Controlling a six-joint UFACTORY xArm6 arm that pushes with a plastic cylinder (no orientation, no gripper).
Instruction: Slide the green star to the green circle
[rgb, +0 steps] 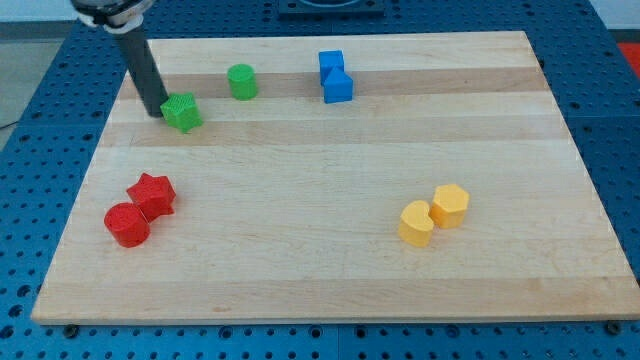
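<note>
The green star (183, 112) lies near the board's upper left. The green circle (242, 81) stands up and to the right of it, a short gap apart. My tip (157, 108) rests on the board right at the star's left side, touching or nearly touching it. The dark rod rises from there toward the view's top left.
Two blue blocks (335, 77) sit together right of the green circle. A red star (153, 194) and a red circle (127, 224) touch at the lower left. Two yellow blocks (433, 214) sit at the lower right. The wooden board (330, 290) rests on a blue table.
</note>
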